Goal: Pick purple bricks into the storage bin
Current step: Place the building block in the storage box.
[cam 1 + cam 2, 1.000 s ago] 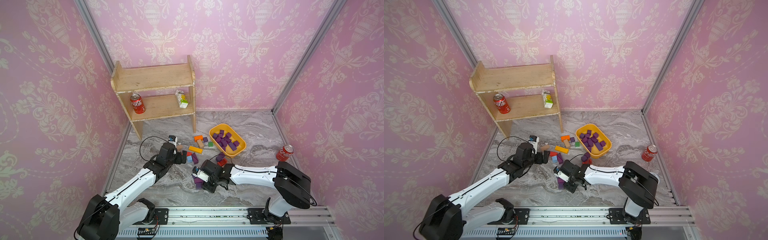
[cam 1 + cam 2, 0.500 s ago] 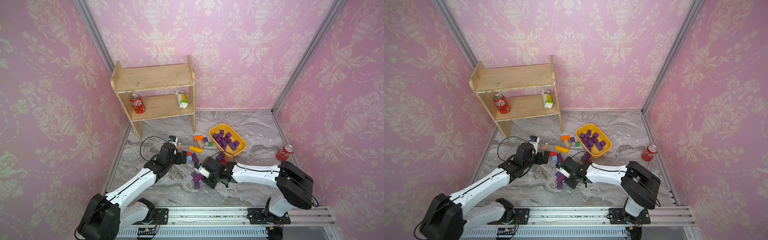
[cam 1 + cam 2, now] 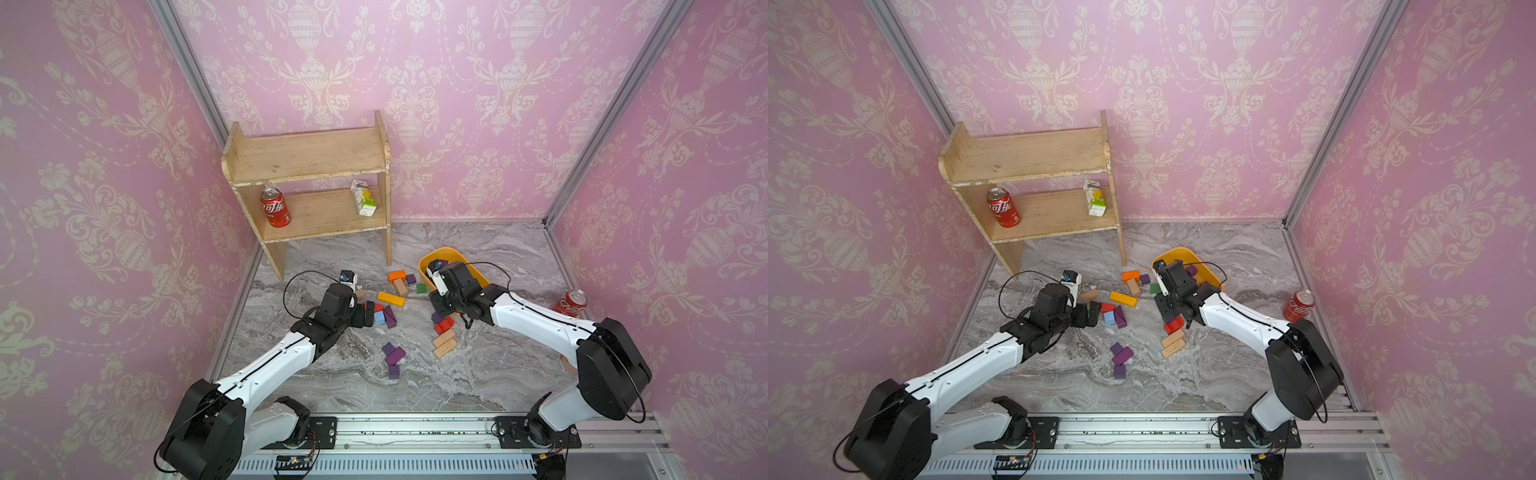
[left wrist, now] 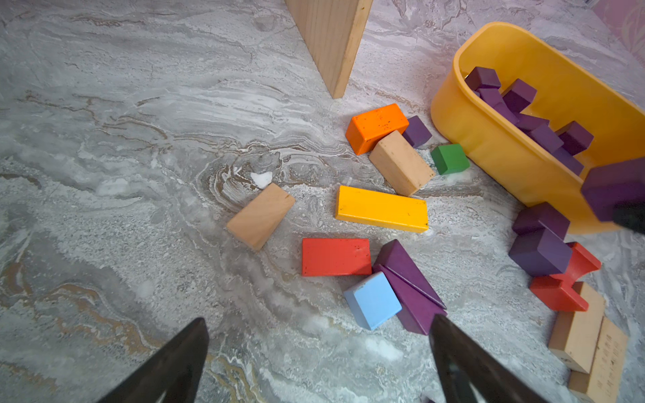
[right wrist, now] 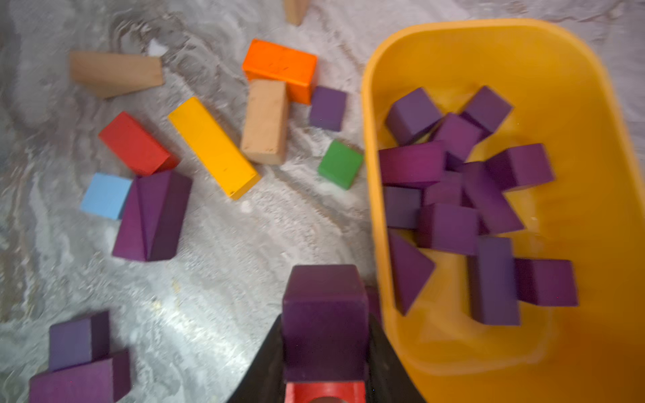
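Held brick: one purple brick (image 5: pixel 324 296) sits clamped in the right gripper (image 5: pixel 325 326), raised off the floor, just outside the long rim of the storage bin (image 5: pixel 593 226).
Bin contents: a heap of purple bricks (image 5: pixel 450 226) crowds the side nearest that rim; the rest of the bin floor shows bare.
Bin edge: the green block (image 5: pixel 340 164) lies just beside the outer wall, below that same rim.
Loose purple: two purple wedges (image 5: pixel 153 216) touch the blue block (image 5: pixel 106 195); a small purple cube (image 5: pixel 328 108) lies beside the orange block (image 5: pixel 279 68); a purple cluster (image 3: pixel 395 356) lies alone toward the rail.
Left gripper (image 4: pixel 317 322): jaws spread wide, holding nothing, low over the floor, one fingertip close to the wedges.
Open room: bare marble floor (image 3: pixel 498 374) between the cluster and the right arm, and a wide strip along the left wall.
Outer edges: the wooden shelf leg (image 3: pixel 388 245) stands near the bin's far end; the red can (image 3: pixel 572 301) stands well apart, by the right wall.
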Motion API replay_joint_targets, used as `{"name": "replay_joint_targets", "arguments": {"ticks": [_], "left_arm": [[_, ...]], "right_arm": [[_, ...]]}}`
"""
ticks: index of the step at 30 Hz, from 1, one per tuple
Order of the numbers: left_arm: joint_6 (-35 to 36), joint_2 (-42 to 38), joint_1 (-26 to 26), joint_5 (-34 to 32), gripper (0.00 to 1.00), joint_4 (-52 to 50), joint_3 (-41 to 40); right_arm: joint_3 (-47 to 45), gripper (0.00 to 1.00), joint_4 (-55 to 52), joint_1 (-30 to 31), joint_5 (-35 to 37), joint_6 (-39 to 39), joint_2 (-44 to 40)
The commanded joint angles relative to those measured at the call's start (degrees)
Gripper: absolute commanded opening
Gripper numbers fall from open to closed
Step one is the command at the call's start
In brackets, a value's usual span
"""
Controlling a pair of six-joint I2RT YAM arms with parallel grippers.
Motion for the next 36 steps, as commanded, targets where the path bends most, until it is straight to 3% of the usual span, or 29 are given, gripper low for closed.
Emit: {"name": "replay_joint_targets", "arguments": {"ticks": [1,7,10,12,19,23,30,36], "left_arm": [[1.41,0.13,-0.13,0.34,0.99,0.08,2.94],[1.08,1.24,-0.12,0.56,0.99,-0.45,5.61],[0.83,2.05,-0.12,0.71,0.99,-1.07,6.06],[0.69,2.23,-0.13,1.02,0.99,-1.93,8.42],[1.3,1.53,-0.31,0.9,0.99,-6.68,10.92],[2.79,1.68,-1.14,0.47,0.99,-11.2,12.59],[7.32,5.09,-10.45,-7.41,0.99,-23.62,18.76],[4.13,3.18,-15.06,-6.95,0.99,-21.9,14.67]], "right_arm": [[3.0,0.27,-2.04,-3.27,2.78,1.47,0.98],[6.29,0.29,-4.26,-9.26,4.13,6.34,3.86],[8.91,0.59,-5.96,-11.25,3.15,7.64,5.24],[10.41,0.71,-7.63,-11.8,1.47,6.46,5.46],[10.65,0.71,-11.1,-11.75,-4.97,3.98,-0.01],[5.74,0.72,-11.23,-11.77,-6.85,3.8,-4.79],[-6.97,0.74,-6.75,-11.65,-1.89,3.45,-17.59],[-17.64,0.78,2.21,-11.58,-8.21,5.86,-26.7]]}}
